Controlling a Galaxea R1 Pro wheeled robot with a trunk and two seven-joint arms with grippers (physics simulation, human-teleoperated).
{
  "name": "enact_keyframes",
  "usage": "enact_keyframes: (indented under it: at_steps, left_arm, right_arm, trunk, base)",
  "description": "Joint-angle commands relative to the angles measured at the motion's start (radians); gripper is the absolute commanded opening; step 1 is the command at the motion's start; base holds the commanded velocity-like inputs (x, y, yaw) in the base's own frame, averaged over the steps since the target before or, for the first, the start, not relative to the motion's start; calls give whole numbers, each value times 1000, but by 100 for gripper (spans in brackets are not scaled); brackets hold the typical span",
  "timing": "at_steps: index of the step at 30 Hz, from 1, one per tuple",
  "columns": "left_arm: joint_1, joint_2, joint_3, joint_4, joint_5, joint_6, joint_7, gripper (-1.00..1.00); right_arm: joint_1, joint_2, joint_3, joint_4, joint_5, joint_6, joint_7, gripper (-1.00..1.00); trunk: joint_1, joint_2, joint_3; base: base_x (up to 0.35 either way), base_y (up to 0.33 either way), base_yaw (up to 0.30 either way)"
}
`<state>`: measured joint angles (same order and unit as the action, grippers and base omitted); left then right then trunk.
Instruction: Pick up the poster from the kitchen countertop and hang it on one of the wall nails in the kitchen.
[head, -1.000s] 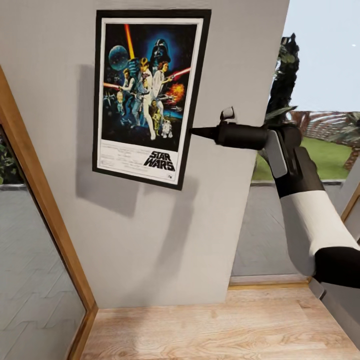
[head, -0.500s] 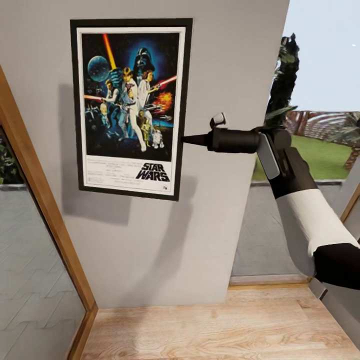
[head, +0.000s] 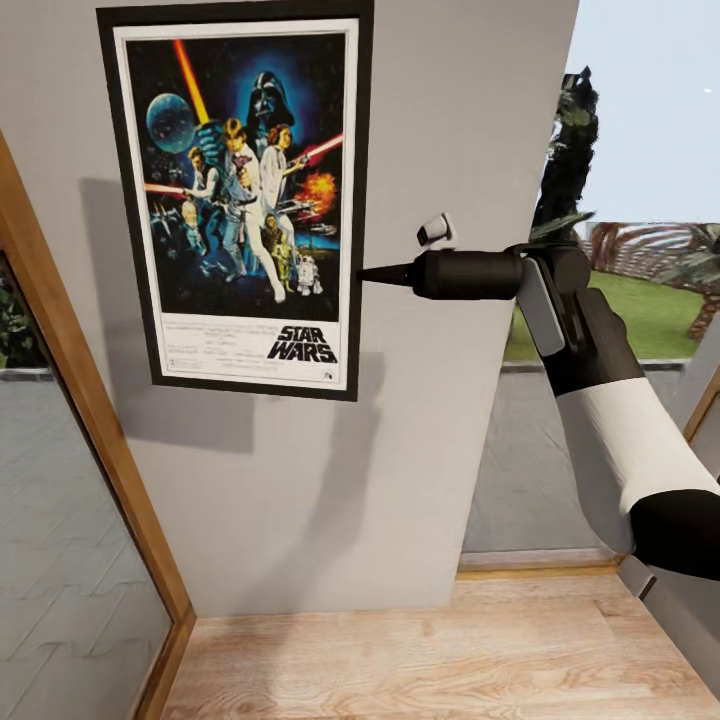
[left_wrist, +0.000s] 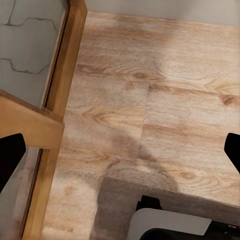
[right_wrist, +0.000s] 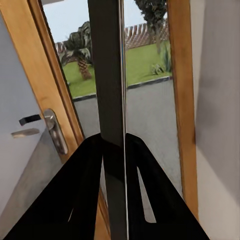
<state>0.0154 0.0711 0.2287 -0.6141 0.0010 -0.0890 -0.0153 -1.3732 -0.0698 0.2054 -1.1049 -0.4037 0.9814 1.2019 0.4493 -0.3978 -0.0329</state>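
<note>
The right arm reaches in from the lower right of the head view, its white forearm rising to a black wrist that bends toward the wall, so the black right tool (head: 375, 274) points level and to the left. Its narrow tip meets the right edge of the poster (head: 240, 195), in the poster's lower half. In the right wrist view, the two black fingers (right_wrist: 85, 180) press together on the poster (right_wrist: 111, 75), seen there edge-on as a dark upright slat running between them.

The poster stands upright in front of the grey wall (head: 440, 120), high up, its top edge at the upper border of the head view. It has a black frame, a white border and colourful film art of figures, a helmeted face, a planet and light beams. Near its bottom, bold lettering reads "STAR WARS"; the smaller print beside it is too small to read.

A small white fitting (head: 434, 230) sits on top of the tool.

In the left wrist view, the two dark fingertips (left_wrist: 10, 157) of the left tool (left_wrist: 120, 155) sit far apart at opposite edges, above a wooden floor (left_wrist: 165, 100) and a wooden door frame (left_wrist: 60, 105).
</note>
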Motion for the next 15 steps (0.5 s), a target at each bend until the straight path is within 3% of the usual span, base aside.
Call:
enact_keyframes:
  at_steps: [1,15]
  left_arm:
    - [0,0,1,-1,0,-1,-2,100]
    - [0,-1,1,-1,0,-1,-2,100]
  right_arm:
    - [-1,-1,2,-4,-4,6,2,-100]
    - [-1,-4,1,-39,1,3,2,-100]
  trunk:
    - [1,-2,-2]
    - [1,-2,-2]
  base:
    - [0,0,0]
    - [0,0,0]
